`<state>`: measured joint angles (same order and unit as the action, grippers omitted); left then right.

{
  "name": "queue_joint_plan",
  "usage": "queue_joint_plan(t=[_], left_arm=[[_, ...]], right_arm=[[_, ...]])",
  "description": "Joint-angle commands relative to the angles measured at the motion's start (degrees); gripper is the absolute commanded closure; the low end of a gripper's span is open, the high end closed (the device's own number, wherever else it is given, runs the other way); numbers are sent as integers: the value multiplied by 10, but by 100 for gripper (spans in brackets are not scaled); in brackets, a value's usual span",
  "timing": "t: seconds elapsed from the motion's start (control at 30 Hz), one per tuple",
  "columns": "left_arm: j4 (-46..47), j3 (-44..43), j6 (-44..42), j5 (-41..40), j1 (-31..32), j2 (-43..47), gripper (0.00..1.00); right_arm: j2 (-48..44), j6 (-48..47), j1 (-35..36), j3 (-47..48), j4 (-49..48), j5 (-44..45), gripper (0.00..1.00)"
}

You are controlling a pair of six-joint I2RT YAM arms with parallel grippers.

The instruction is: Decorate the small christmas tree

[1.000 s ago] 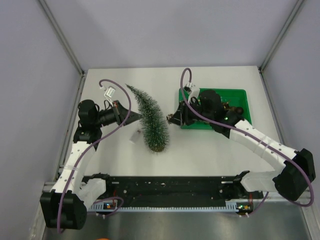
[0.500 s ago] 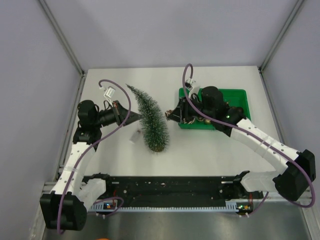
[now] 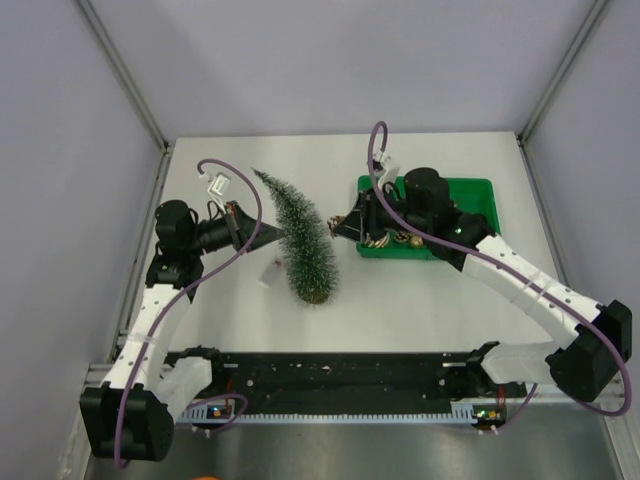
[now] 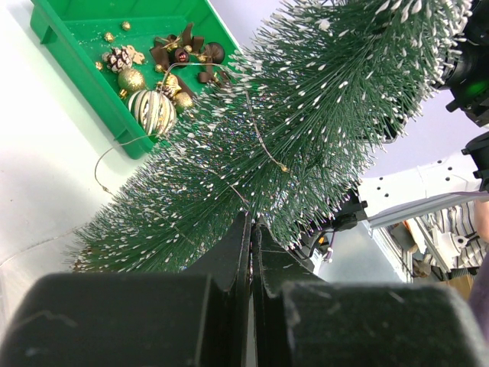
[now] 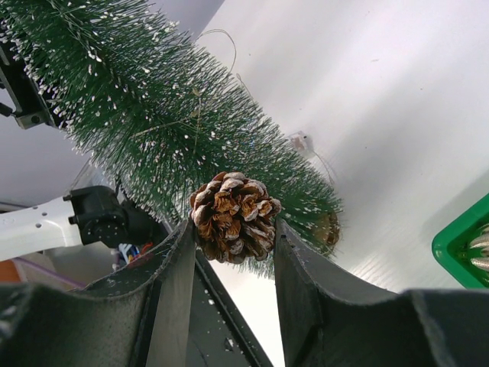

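Observation:
The small christmas tree [image 3: 303, 238] stands tilted on the white table, its brown disc base [image 3: 313, 292] toward me. A thin gold wire [image 4: 254, 131] lies over its bristles [image 4: 306, 115]. My left gripper [image 3: 262, 231] is at the tree's left side, jaws pressed together against the branches [image 4: 249, 220]; nothing shows between them. My right gripper [image 3: 336, 227] is at the tree's right side, shut on a frosted brown pine cone [image 5: 233, 216] that nearly touches the green bristles [image 5: 145, 92]. The gripper's fingertips [image 5: 233, 238] flank the cone.
A green tray [image 3: 482, 189] of ornaments sits to the right of the tree; its rim [image 4: 76, 57] encloses a striped gold ball [image 4: 152, 112], a pine cone and small gold balls. A small white tag [image 3: 267, 276] lies left of the tree base. Grey walls ring the table.
My right gripper has risen a little at the tree's side with the pine cone. The left arm and the tree have not moved.

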<state>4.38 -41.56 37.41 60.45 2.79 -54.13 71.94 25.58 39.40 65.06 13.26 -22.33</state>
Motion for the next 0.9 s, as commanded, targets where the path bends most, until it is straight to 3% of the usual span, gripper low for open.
queue_joint_plan(t=[0.0,0.87], left_arm=[[14,0,-1,8,2,6,100],[16,-4,8,19,2,5,100]], right_arm=[[-15,-5,9,29,-10,-17,81],[40,-52,-5,56,-12,22,83]])
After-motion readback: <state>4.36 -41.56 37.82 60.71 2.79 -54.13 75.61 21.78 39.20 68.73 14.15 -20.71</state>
